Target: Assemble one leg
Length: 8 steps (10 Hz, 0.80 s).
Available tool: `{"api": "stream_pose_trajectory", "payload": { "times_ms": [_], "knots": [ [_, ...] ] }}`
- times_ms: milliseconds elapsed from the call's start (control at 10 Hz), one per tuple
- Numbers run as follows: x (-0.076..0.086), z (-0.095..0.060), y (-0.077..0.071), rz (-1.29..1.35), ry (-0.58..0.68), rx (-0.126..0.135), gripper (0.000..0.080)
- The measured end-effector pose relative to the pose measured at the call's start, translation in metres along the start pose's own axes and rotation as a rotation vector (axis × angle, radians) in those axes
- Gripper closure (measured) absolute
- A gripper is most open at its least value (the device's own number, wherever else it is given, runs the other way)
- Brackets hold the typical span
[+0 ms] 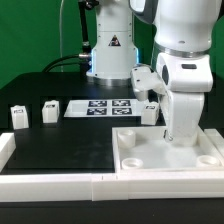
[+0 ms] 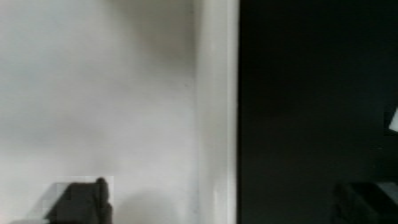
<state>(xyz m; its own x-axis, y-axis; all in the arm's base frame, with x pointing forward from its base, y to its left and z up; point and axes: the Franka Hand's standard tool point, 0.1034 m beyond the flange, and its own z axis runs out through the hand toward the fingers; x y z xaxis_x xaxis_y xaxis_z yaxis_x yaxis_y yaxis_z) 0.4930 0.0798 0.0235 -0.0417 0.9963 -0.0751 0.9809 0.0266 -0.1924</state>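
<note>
Three white legs with black tags stand on the black table. Two are at the exterior view's left. One stands by the marker board's right end. The large white panel with round corner sockets lies at the front right. My gripper hangs low over the panel's far edge, its fingers mostly hidden by the hand. In the wrist view the gripper is open and empty. One dark fingertip is over the white panel, the other over the black table.
The marker board lies flat behind the panel. A white raised rim runs along the table's front and left. The robot base stands at the back. A small white bit shows at the wrist view's edge.
</note>
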Motion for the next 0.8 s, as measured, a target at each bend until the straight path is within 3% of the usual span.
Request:
{"api": "stream_pose_trajectory", "payload": {
  "times_ms": [500, 800],
  "knots": [
    [-0.001, -0.002, -0.001, 0.017, 0.0, -0.005, 0.015],
    [-0.011, -0.039, -0.03, 0.1, -0.01, -0.05, 0.015]
  ]
}}
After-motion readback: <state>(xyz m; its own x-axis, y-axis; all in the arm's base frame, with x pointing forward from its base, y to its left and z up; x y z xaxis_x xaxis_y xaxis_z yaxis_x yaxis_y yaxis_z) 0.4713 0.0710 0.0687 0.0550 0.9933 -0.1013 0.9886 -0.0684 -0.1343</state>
